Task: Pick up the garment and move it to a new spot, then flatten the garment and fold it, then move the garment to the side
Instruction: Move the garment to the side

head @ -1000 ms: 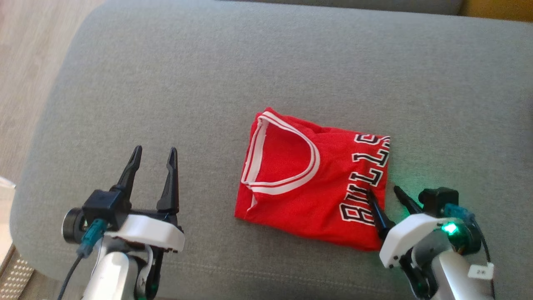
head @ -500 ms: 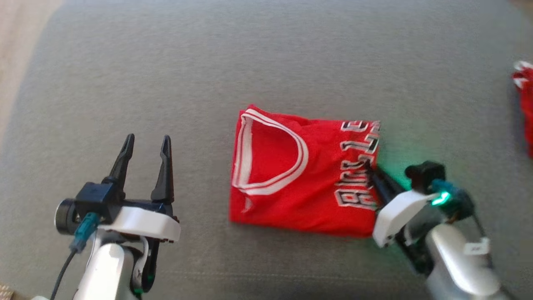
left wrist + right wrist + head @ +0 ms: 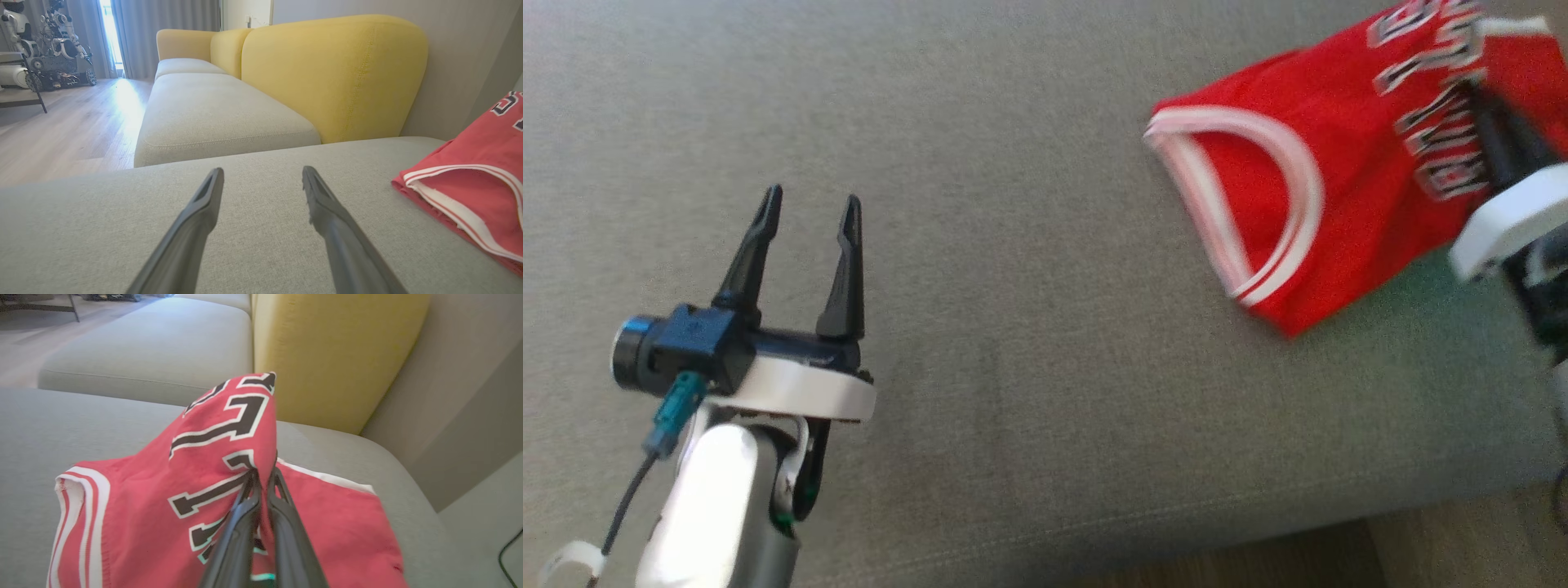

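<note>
Jaws of the right gripper [image 3: 263, 473] are pressed together on a pinch of the red sleeveless jersey with white trim and black lettering [image 3: 163, 506]. They grip its lettered edge, which rises in a peak off the seat. The left gripper [image 3: 812, 196] has its jaws spread apart around nothing, over bare fabric well apart from the jersey. In the head view the jersey's long axis runs diagonally, with the white-banded opening toward the lower left and the lettering toward the upper right. It lies on a broad grey fabric sofa cushion [image 3: 1013, 343]. Beyond are a yellow upholstered backrest [image 3: 335, 73] and a pale wood floor [image 3: 61, 134].
</note>
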Motion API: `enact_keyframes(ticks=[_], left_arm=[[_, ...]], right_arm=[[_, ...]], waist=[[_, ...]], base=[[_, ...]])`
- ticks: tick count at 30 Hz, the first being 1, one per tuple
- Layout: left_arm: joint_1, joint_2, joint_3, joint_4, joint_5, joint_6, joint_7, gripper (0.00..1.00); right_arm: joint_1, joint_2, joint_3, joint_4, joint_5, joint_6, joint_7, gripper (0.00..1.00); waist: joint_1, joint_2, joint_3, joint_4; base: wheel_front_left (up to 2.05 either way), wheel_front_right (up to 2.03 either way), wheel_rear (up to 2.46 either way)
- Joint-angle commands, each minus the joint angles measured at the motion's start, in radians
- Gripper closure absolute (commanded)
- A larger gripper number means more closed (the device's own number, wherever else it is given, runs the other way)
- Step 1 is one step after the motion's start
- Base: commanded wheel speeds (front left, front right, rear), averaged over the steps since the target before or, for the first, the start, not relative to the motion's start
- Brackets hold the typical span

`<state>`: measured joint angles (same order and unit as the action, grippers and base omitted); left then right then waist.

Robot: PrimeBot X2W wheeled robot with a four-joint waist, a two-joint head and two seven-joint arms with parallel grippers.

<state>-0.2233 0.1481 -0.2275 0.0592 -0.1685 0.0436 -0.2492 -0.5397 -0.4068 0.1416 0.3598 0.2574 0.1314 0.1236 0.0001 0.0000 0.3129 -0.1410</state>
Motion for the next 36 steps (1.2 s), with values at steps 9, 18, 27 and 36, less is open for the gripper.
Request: enact_keyframes(ticks=[9,18,27,36], left_arm=[[-0.080,0.030,0.011,-0.051,0.020,-0.007,-0.001,0.00],[-0.105,0.038,-0.003,-0.055,0.026,-0.010,-0.001,0.00],[-0.090,0.043,0.000,-0.035,0.013,-0.004,-0.004,0.00],[-0.018,0.041,0.022,-0.021,-0.016,0.020,-0.008,0.00]], right_arm=[[-0.114,-0.122,-0.158,0.090,0.046,-0.001,-0.020,1.00],[-0.143,-0.164,-0.239,0.159,0.061,-0.001,-0.063,0.45],[-0.078,-0.084,-0.323,0.152,0.034,-0.001,-0.107,0.00],[0.141,0.119,-0.300,-0.110,0.010,-0.001,-0.136,0.00]], waist=[[-0.0001,0.0000,0.121,-0.040],[-0.0001,0.0000,0.163,-0.030],[-0.0001,0.0000,0.122,-0.045],[-0.0001,0.0000,0.019,-0.045]], base=[[0.00,0.00,0.00],[0.00,0.00,0.00],[0.00,0.00,0.00],[0.00,0.00,0.00]])
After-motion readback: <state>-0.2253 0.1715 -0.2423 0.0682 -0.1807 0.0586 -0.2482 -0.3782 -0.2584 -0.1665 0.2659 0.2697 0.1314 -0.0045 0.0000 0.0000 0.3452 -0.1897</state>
